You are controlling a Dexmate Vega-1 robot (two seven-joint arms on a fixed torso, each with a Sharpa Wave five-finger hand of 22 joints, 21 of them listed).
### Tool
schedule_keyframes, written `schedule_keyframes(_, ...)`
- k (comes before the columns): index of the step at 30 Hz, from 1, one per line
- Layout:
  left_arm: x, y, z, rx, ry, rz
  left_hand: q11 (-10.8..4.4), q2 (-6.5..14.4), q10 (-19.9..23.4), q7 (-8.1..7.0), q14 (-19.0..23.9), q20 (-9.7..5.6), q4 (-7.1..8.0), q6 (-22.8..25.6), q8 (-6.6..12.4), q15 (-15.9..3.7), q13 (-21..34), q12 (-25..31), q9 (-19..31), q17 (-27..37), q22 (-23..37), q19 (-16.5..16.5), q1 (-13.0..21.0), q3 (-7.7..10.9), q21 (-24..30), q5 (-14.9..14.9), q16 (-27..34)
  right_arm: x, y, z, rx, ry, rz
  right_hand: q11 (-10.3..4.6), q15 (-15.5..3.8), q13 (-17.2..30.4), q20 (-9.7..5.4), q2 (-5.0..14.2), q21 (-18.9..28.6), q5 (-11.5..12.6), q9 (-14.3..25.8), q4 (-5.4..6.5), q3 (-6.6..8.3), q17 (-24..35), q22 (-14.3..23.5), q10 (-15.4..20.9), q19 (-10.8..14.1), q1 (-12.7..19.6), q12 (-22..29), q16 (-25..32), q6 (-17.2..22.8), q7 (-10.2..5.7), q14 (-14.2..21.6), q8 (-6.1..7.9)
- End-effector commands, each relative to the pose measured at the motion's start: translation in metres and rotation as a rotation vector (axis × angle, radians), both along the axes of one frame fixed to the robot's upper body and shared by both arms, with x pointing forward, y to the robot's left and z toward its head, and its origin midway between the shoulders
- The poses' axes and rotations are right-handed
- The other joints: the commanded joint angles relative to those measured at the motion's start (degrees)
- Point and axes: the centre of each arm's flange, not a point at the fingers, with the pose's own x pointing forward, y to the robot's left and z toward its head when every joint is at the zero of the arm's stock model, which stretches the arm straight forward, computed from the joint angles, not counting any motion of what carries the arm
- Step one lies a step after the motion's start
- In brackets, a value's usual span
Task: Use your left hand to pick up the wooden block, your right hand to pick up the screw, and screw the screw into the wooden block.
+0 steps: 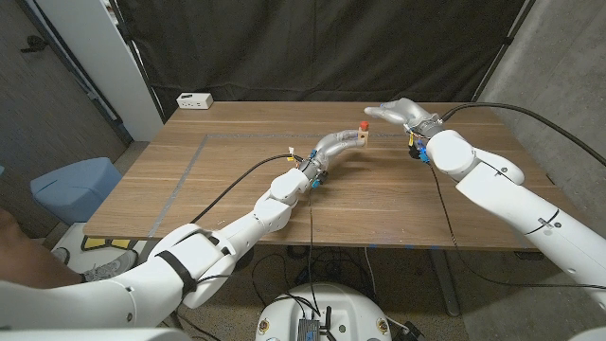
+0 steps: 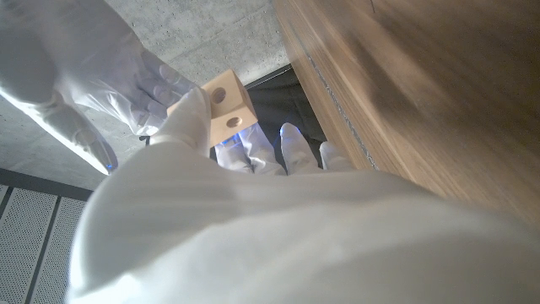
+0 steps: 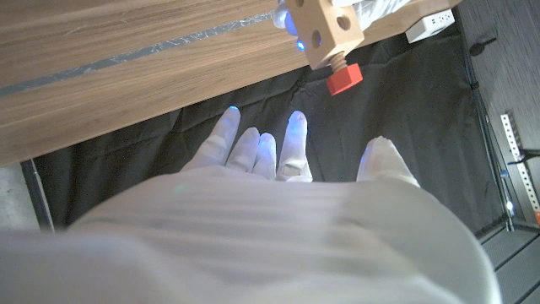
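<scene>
While left hand (image 1: 333, 147) grips wooden block (image 1: 363, 138) above table (image 1: 227, 189), toward far edge, red-headed screw (image 1: 365, 124) already sits in block, head proud. Right hand (image 1: 402, 112) just beside it, fingers spread, holding nothing. Risks we see: screw looks only partly seated, could wobble or drop if block tilts; right fingers (image 3: 294, 135) could knock head askew on regrasp; we judge block grip shallow, slip possible under twisting load.
</scene>
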Motion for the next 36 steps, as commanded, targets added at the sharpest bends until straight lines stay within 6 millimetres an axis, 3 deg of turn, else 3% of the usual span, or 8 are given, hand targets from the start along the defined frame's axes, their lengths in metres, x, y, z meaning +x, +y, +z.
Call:
schedule_keyframes(1, 0.003, -0.002, 0.002, -0.01, 0.002, -0.002, -0.13, 0.6, 0.3, -0.61, 0.1, 0.15, 0.34, 2.6, 0.4, -3.23, 0.1, 0.0, 0.1, 0.2, 0.3, 0.5, -0.1, 0.41, 0.4, 0.4, 0.0, 0.005, 0.0, -0.016, 0.15, -0.022, 0.059, -0.04, 0.53, 0.2, -0.16, 0.14, 0.1, -0.1, 0.2, -0.19, -0.29, 0.2, 0.2, -2.1, -0.6, -1.1, -0.1, -0.3, -0.8, -0.33, -1.4, -0.84)
schedule_keyframes(4, 0.004, -0.002, 0.001, -0.017, 0.005, 0.001, -0.12, 0.6, 0.3, -0.72, 0.0, 0.08, 0.31, 2.7, 0.42, -3.23, 0.0, 0.0, 0.1, 0.2, 0.3, 0.6, 0.0, 0.4, 0.4, 0.4, 0.0, 0.006, -0.001, -0.021, 0.201, -0.039, 0.071, 0.34, 0.91, 0.2, -0.27, 0.37, 0.1, -0.1, 0.2, -0.16, -0.35, 0.2, 0.2, -3.1, -0.9, -1.3, -0.1, -0.4, -1.1, -0.43, -2.2, -1.2)
schedule_keyframes(9, 0.005, -0.002, 0.0, -0.027, 0.01, 0.0, -0.18, 0.6, 0.2, -0.64, -0.1, 0.13, 0.36, 2.6, 0.42, -3.16, 0.0, -0.1, 0.1, 0.2, 0.3, 0.6, -0.1, 0.39, 0.4, 0.4, -0.1, 0.01, -0.001, -0.027, 0.261, -0.056, 0.099, -1.04, 1.7, 0.1, -0.14, 0.83, -0.1, -0.1, 0.2, -0.03, -0.61, 0.4, 0.2, -5.4, -2.1, -2.2, -0.1, -0.7, -2.7, -0.82, -4.2, -2.51)
schedule_keyframes(14, 0.005, -0.003, 0.0, -0.029, 0.01, 0.0, -0.21, 0.6, 0.3, -0.76, 0.0, 0.06, 0.32, 2.6, 0.41, -3.22, 0.0, 0.0, 0.1, 0.2, 0.3, 0.6, 0.0, 0.39, 0.4, 0.4, -0.1, 0.012, 0.0, -0.031, 0.304, -0.064, 0.116, -1.4, 2.09, -0.1, -0.01, 1.03, -0.3, -0.1, 0.2, -0.11, -0.77, 0.4, 0.1, -7.4, -3.5, -2.6, -0.3, -0.9, -3.4, -0.86, -6.0, -3.32)
schedule_keyframes(25, 0.005, -0.005, 0.0, -0.029, 0.011, -0.006, -0.25, 0.7, 0.2, -0.66, 0.0, 0.13, 0.34, 2.6, 0.39, -3.15, 0.0, -0.1, 0.1, 0.2, 0.3, 0.6, 0.0, 0.42, 0.4, 0.4, -0.1, 0.017, 0.003, -0.041, 0.386, -0.053, 0.191, 0.82, 3.49, -0.7, 0.3, 1.63, -0.5, -0.1, 0.0, -0.53, -0.98, 0.1, 0.0, -11.2, -6.4, -3.2, -0.2, -1.3, -5.8, -1.6, -10.4, -5.56)
schedule_keyframes(30, 0.004, -0.005, -0.001, -0.032, 0.008, -0.005, -0.27, 0.6, 0.3, -0.76, 0.0, 0.09, 0.35, 2.6, 0.39, -3.2, 0.0, -0.1, 0.1, 0.2, 0.3, 0.6, -0.1, 0.42, 0.4, 0.4, 0.0, 0.017, 0.005, -0.046, 0.418, -0.049, 0.213, 1.47, 4.66, -1.0, 0.93, 1.82, -0.7, -0.1, -0.2, -0.55, -1.39, 0.1, -0.1, -14.9, -9.1, -4.2, -0.4, -1.4, -7.6, -2.04, -14.0, -6.82)
schedule_keyframes(33, 0.004, -0.005, -0.002, -0.033, 0.007, -0.005, -0.18, 0.6, 0.3, -0.74, 0.0, 0.15, 0.36, 2.5, 0.36, -3.18, 0.0, -0.1, 0.1, 0.2, 0.3, 0.6, -0.1, 0.41, 0.4, 0.4, 0.0, 0.017, 0.006, -0.049, 0.449, -0.047, 0.233, 1.68, 5.13, -1.1, 0.15, 2.03, -0.7, -0.1, -0.3, -0.39, -1.62, 0.1, -0.1, -16.8, -10.6, -4.9, -0.5, -1.4, -8.5, -1.83, -15.9, -7.19)
schedule_keyframes(36, 0.004, -0.005, -0.002, -0.032, 0.007, -0.007, -0.23, 0.6, 0.2, -0.74, 0.0, 0.16, 0.36, 2.6, 0.4, -3.16, 0.0, -0.1, 0.1, 0.2, 0.3, 0.6, -0.1, 0.41, 0.4, 0.4, 0.0, 0.017, 0.008, -0.051, 0.457, -0.043, 0.254, 1.86, 5.98, -1.3, 0.99, 2.55, -0.9, -0.2, -0.4, 0.12, -1.98, 0.1, -0.1, -19.0, -13.2, -6.4, -0.4, -1.8, -9.3, -1.75, -19.7, -7.38)
